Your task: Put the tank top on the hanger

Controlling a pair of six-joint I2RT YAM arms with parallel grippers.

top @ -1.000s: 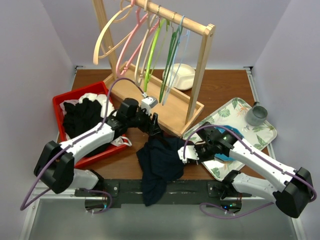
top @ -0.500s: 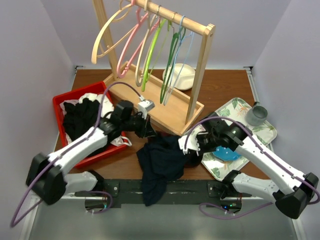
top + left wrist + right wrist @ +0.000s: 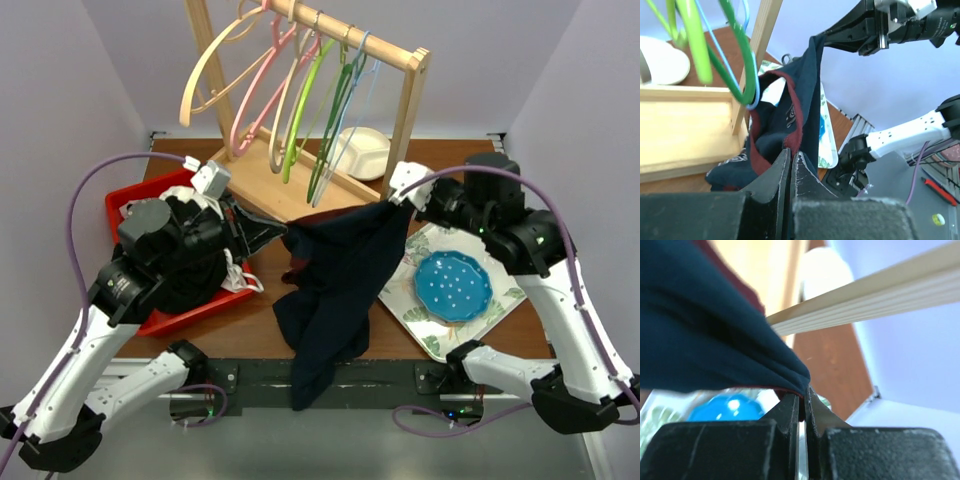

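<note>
ok so top cam: tank top (image 3: 338,268) is up off the table, strung out btwn both grippers in the centre of the frame, just in front of the wooden rack (image 3: 404,120). Left gripper (image 3: 284,236) has the left end and right gripper (image 3: 391,204) has the upper right corner, so the top edge runs slanted, higher on the right. Rest of the fabric hangs down, and the bottom end drapes over the near table edge at bottom centre.

Left wrist cam: jaws pinched tight together w/ navy fabric + the dark red trim right at the tips, no real gap. An opening w/ the red edge gapes just above the tips. Right wrist cam is the same deal, jaws squeezed onto a bunched corner of the navy cloth w/ barely a slit btwn them.

Hanger (image 3: 368,75) (the thin light blue one) hangs on the rack rail, upper centre, last on the right next to the green hangers (image 3: 337,110). In the left wrist view its bottom curve sits v close to the red trim by the rack post, can't tell if it's touching tbh.

Other stuff: red bin (image 3: 118,212) w/ a black clothes heap (image 3: 160,232) at left, partly behind the left arm. Leaf-print tray (image 3: 520,272) at right w/ a blue plate (image 3: 453,285) on it. White bowl (image 3: 365,150) by the far side of the rack base.
</note>
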